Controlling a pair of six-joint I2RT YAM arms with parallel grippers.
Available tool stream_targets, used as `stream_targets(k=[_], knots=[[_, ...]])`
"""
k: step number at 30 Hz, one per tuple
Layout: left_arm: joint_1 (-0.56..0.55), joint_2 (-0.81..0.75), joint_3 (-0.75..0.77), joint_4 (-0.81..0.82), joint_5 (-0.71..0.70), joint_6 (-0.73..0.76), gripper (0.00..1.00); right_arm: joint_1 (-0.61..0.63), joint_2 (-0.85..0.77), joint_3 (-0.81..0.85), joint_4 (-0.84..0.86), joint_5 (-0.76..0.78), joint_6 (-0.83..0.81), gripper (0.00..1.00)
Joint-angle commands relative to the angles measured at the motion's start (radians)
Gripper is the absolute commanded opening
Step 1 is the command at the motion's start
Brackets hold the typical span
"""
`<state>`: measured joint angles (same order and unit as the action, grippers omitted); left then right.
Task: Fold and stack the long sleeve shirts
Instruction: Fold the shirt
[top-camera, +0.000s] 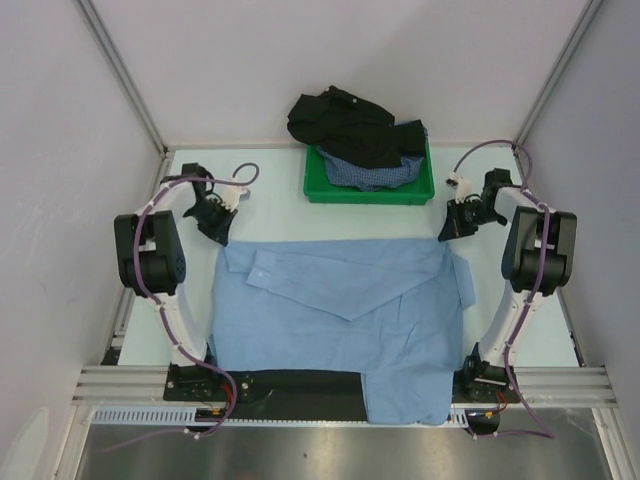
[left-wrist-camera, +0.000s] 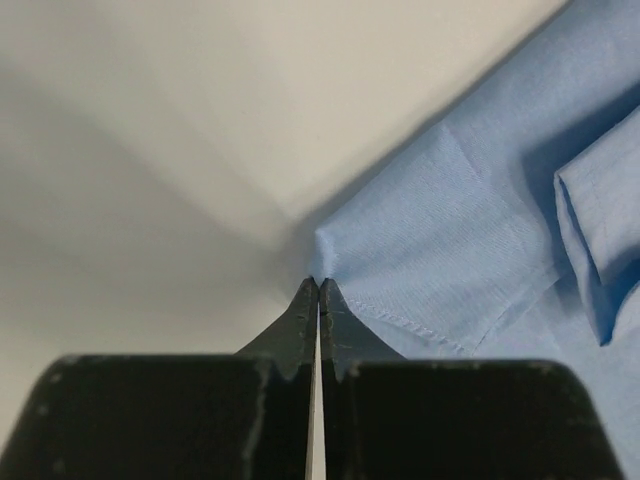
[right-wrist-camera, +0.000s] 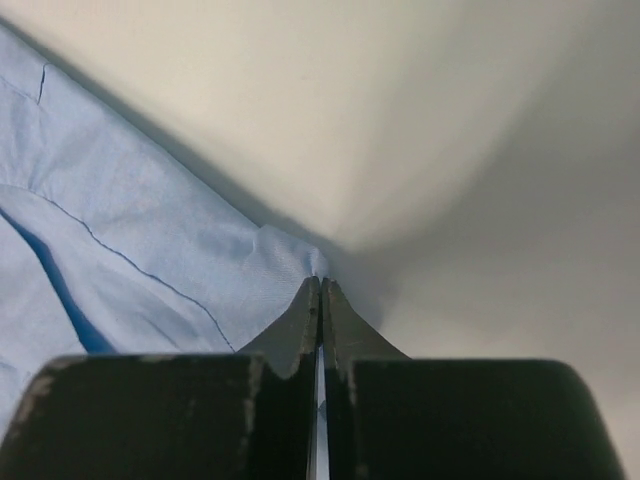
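Note:
A light blue long sleeve shirt (top-camera: 340, 320) lies spread flat on the table, its sleeves folded in across the body and its lower part hanging over the near edge. My left gripper (top-camera: 222, 240) is at the shirt's far left corner, shut, with the puckered cloth corner (left-wrist-camera: 335, 250) pinched at its tips (left-wrist-camera: 318, 282). At the far right corner my right gripper (top-camera: 445, 235) is shut too. There the blue cloth (right-wrist-camera: 270, 260) bunches up at its tips (right-wrist-camera: 321, 281) and shows in the slit between the fingers. A black shirt (top-camera: 345, 125) and a dark-blue checked shirt (top-camera: 370, 172) lie crumpled in the tray.
A green plastic tray (top-camera: 318, 190) stands at the back centre, just beyond the blue shirt's far edge. White walls with metal posts close in the left, right and back sides. Bare table (top-camera: 500, 180) shows beside the tray and along both arms.

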<state>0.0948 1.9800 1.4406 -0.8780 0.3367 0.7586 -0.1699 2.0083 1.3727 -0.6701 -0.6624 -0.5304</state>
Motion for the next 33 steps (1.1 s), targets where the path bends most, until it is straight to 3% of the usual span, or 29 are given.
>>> stream_targets(k=[1,7,12,14,15,17,18,20,21,25,27,28,30,32,33], knots=[[0.005,0.011,0.102,0.056,0.064,-0.042,0.00,-0.036,-0.013,0.060,0.116,0.010,0.050,0.00],[0.003,0.115,0.275,0.079,0.070,-0.122,0.00,-0.036,0.038,0.156,0.231,0.083,0.104,0.00],[0.002,0.203,0.374,0.079,0.065,-0.151,0.01,-0.026,0.125,0.267,0.207,0.113,0.107,0.00],[0.000,0.207,0.391,0.074,0.055,-0.160,0.12,-0.026,0.135,0.319,0.143,0.124,0.070,0.11],[0.002,0.188,0.386,0.073,0.058,-0.160,0.27,-0.029,0.121,0.325,0.082,0.132,0.055,0.29],[0.013,0.139,0.342,0.077,0.064,-0.142,0.41,-0.066,0.072,0.303,0.008,0.120,-0.047,0.51],[0.019,0.106,0.316,0.085,0.085,-0.133,0.50,-0.086,-0.006,0.284,-0.046,0.116,-0.077,0.62],[0.045,-0.012,0.221,0.068,0.126,-0.078,0.62,-0.147,-0.096,0.218,-0.101,0.089,-0.159,0.70],[0.049,-0.058,0.137,0.054,0.171,-0.043,0.72,-0.163,-0.153,0.198,-0.194,0.074,-0.275,0.76],[0.042,-0.340,-0.132,-0.050,0.260,0.250,0.84,-0.162,-0.467,0.036,-0.518,0.029,-0.590,0.83],[0.020,-0.493,-0.297,-0.105,0.243,0.335,0.86,-0.091,-0.586,-0.161,-0.603,0.070,-0.678,0.87],[-0.007,-0.541,-0.352,-0.108,0.217,0.394,0.87,-0.054,-0.718,-0.240,-0.608,0.131,-0.735,0.90],[-0.047,-0.668,-0.510,-0.110,0.190,0.441,0.89,0.085,-0.840,-0.419,-0.599,0.199,-0.763,0.95],[-0.079,-0.772,-0.601,-0.073,0.133,0.473,0.92,0.167,-0.977,-0.496,-0.579,0.270,-0.758,0.99],[-0.119,-0.808,-0.674,-0.062,0.119,0.479,0.92,0.276,-1.005,-0.530,-0.573,0.289,-0.740,0.99]])
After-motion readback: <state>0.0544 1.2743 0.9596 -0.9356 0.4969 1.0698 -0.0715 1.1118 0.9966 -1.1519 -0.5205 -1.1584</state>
